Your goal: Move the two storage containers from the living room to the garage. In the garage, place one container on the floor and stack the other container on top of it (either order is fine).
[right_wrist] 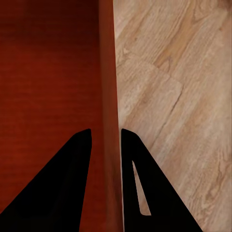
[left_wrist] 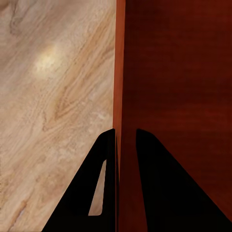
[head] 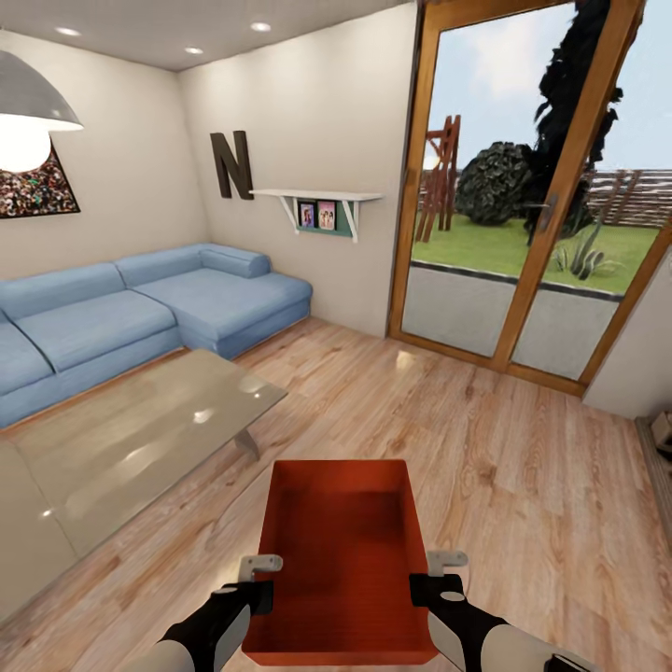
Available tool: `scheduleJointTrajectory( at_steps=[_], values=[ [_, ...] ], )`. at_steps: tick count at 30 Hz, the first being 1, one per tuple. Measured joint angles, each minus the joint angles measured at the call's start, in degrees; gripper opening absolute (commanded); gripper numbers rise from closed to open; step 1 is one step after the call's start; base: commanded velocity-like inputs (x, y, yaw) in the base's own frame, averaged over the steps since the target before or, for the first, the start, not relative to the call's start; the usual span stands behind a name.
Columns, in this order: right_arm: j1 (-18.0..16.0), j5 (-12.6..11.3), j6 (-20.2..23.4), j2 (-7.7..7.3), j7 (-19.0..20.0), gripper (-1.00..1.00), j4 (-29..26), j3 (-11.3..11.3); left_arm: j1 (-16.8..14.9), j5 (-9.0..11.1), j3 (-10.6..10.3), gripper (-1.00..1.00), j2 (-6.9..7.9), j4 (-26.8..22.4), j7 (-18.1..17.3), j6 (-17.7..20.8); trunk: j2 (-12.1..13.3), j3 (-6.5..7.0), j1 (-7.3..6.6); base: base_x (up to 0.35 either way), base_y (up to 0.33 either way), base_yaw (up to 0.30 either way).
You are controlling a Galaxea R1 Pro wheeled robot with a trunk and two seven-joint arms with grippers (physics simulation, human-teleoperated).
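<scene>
Red-orange storage container point(head: 341, 551), one only, open at the top, held up over the light wood floor point(head: 523, 448) of the living room, low and in the middle of the head view. Left fingers point(head: 254, 581) clamped on its left wall, right fingers point(head: 437, 577) clamped on its right wall, one on each side, both near the end closest to the robot. From the left wrist view: two dark fingers point(left_wrist: 104, 183) pinching the thin red-orange wall point(left_wrist: 119, 72), one finger outside over the wood planks, one inside over the container's bottom. Same from the right wrist view: two dark fingers point(right_wrist: 72, 183) squeezing the thin wall point(right_wrist: 108, 72), one inside, one outside. Nothing seen inside the container. Ahead and to the left, one low beige tabletop point(head: 140, 429), shiny, standing between the container and one blue corner sofa point(head: 140, 313). On the back wall, one big dark letter N point(head: 231, 164), and beside it one white shelf point(head: 322, 198) with two small pictures under it. At the far left, one hanging lamp point(head: 28, 107) and one dark wall picture. On the right, wood-framed glass doors point(head: 541, 205), two panes, with grass, a bush and a fence outside.
</scene>
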Motion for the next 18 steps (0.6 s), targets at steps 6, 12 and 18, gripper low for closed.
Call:
scheduleJointTrajectory(
  at_steps=[6,12,18],
  values=[
    [0.0,-0.01,-0.09,0.0,0.0,-1.0,0.0,-0.02,0.01,-0.04,0.0,-1.0,0.0,-0.08,0.0,0.0,2.41,1.63,-1.32,0.0,0.0,0.0],
    [0.0,-0.02,-0.14,0.01,0.01,-1.0,0.02,-0.04,0.01,-0.03,-0.02,-1.0,0.0,-0.11,0.01,0.0,3.23,2.54,-1.77,0.0,0.0,0.0],
    [0.0,0.0,-0.1,0.0,0.03,-1.0,0.02,-0.08,0.01,0.0,-0.07,-1.0,0.0,-0.15,0.04,0.06,3.23,3.09,-1.77,0.0,0.0,0.0]
  ],
)
